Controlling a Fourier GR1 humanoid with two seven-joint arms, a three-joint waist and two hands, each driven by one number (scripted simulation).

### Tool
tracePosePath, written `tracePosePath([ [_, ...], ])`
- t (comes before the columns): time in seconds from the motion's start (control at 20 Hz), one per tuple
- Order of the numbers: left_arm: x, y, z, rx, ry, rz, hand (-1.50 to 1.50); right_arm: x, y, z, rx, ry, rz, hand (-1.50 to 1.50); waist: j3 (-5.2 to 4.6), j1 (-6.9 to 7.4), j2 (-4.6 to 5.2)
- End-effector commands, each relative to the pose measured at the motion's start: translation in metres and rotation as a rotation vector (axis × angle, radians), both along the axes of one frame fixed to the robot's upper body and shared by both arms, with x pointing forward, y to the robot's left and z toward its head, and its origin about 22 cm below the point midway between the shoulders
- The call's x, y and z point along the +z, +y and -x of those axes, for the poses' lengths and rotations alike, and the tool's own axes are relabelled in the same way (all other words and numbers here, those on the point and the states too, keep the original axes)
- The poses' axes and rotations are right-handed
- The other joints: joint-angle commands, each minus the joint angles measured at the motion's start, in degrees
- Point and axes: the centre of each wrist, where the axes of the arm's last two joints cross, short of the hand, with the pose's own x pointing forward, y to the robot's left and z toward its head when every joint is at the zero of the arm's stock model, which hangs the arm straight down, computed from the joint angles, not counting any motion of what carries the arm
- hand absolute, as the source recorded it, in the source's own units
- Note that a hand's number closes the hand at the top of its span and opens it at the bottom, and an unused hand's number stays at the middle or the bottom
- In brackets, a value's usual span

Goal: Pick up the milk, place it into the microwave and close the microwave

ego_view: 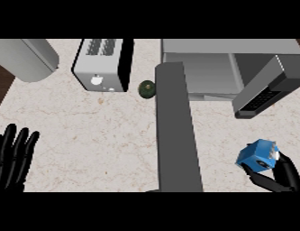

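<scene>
A blue milk carton (258,156) is held low at the right, above the counter, with my right hand (280,175) curled round its lower side. The microwave (212,67) stands at the back right with its cavity open. Its door (176,131) swings out toward me as a long grey slab in the middle of the view. The carton is to the right of the door and in front of the cavity. My left hand (6,158) rests open at the lower left, fingers up.
A silver toaster (101,65) stands at the back centre-left, with a dark green avocado (147,89) beside it. A grey cylinder (20,57) stands at the back left. A dark control-panel block (272,88) juts out at the microwave's right. Dark floor borders the counter.
</scene>
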Motion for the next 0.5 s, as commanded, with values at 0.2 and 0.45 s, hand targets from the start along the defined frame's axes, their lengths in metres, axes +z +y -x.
tracePosePath([
  [0.2, 0.007, -0.008, 0.006, 0.004, 0.006, 0.009, -1.5, 0.005, 0.019, -0.014, 0.228, -0.149, -0.19, 1.5, -0.02, -0.5, -0.28],
  [0.45, 0.005, 0.002, 0.011, -0.01, 0.01, 0.005, -1.5, -0.024, 0.049, 0.018, 0.105, -0.179, -0.209, 1.5, 0.0, -0.37, -0.13],
])
